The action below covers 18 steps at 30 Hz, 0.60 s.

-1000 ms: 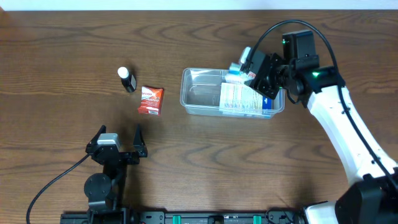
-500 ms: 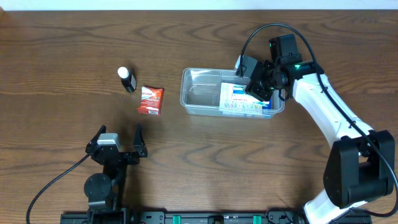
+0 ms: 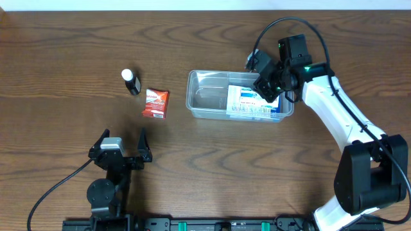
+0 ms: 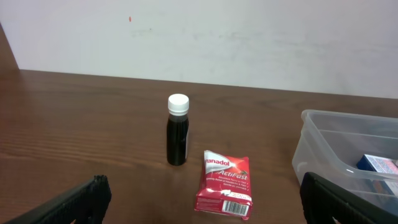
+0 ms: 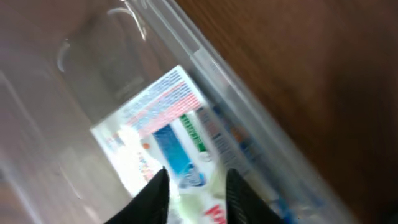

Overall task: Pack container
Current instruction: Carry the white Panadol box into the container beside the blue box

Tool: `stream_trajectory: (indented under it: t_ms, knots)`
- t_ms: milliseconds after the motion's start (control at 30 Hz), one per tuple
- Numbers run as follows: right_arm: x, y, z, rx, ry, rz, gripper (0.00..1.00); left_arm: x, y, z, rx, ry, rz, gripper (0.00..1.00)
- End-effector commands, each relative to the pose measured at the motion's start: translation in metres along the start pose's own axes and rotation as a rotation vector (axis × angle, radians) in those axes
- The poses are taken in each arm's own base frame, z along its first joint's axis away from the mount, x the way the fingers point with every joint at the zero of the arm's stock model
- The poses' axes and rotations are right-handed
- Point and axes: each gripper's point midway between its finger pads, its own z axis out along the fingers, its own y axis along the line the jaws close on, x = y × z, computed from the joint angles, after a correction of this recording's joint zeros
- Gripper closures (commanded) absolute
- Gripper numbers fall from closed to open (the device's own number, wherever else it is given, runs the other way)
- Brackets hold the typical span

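left hand (image 3: 122,136) at lower left, wide apart, empty; red packet (image 3: 155,103), dark bottle (image 3: 131,82) on desk (image 3: 64,51) left of centre; clear container (image 3: 192,96) centre right, blue-and-white box (image 3: 247,100) inside; right hand (image 3: 259,73) above its upper right corner, narrowly apart, gripping nothing

LABELS | red packet (image 4: 224,190): "Panadol", "ActiFast", barcode below | blue-and-white box (image 5: 163,127) in container (image 3: 199,96): print blurred, illegible
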Motion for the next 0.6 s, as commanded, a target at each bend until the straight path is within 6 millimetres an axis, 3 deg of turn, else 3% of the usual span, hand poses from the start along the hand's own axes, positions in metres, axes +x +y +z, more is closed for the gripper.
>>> stream_trajectory:
  t_ms: [0, 133, 567]
  knots:
    - [-0.009, 0.021, -0.007, -0.107, -0.022, 0.262, 0.75, 0.014, -0.001, 0.001, 0.010, 0.044, -0.010, 0.02]
    - [-0.017, 0.036, -0.018, -0.194, -0.014, 0.355, 0.99, 0.014, -0.001, 0.001, 0.010, 0.044, -0.010, 0.02]
    - [0.001, 0.050, -0.026, -0.158, 0.122, 0.355, 0.99, 0.014, -0.001, 0.001, 0.010, 0.044, -0.010, 0.02]
